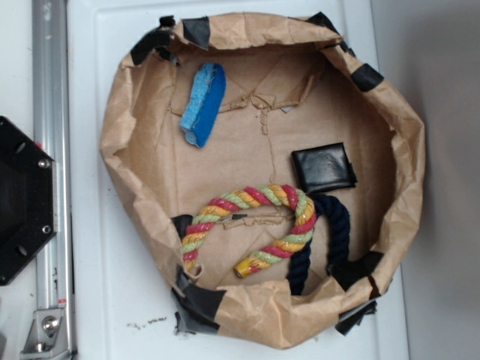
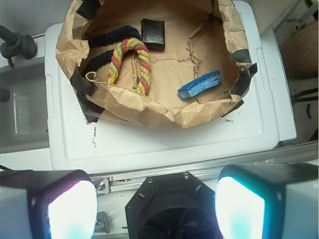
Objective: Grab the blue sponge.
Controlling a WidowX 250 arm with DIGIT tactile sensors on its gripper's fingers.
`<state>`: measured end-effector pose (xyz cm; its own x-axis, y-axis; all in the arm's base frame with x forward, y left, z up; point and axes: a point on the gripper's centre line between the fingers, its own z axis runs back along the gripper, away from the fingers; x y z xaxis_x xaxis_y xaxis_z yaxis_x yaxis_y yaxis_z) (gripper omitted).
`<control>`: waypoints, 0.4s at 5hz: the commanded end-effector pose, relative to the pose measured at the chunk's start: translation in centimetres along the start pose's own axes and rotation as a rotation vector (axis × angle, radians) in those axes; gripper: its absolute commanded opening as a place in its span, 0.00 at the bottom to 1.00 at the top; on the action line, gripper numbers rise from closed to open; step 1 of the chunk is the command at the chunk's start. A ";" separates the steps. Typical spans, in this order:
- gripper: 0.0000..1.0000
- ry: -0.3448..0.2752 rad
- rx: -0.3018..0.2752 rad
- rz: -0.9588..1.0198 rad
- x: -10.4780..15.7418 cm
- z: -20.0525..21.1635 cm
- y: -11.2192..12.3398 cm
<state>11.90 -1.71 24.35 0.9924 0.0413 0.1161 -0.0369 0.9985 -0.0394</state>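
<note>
Lying in the paper bag, the blue sponge sits well beyond the wide-spread claw.

One blue sponge, one black wallet, two ropes: multicoloured rope, navy rope.

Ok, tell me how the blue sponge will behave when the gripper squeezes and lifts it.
The blue sponge looks porous on its lighter side, so it will probably compress and be light. It lies alone on crumpled paper, away from the ropes, so it likely lifts free without snagging. Its oblong, flattish shape suggests it won't roll. The gripper is open, far back.
</note>
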 end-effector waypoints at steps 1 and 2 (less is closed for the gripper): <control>1.00 0.000 0.000 0.000 0.0 0.0 0.0; 1.00 -0.022 -0.059 0.076 5.0 -0.8 1.7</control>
<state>16.52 -0.38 23.06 0.9897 0.1046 0.0975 -0.0944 0.9901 -0.1035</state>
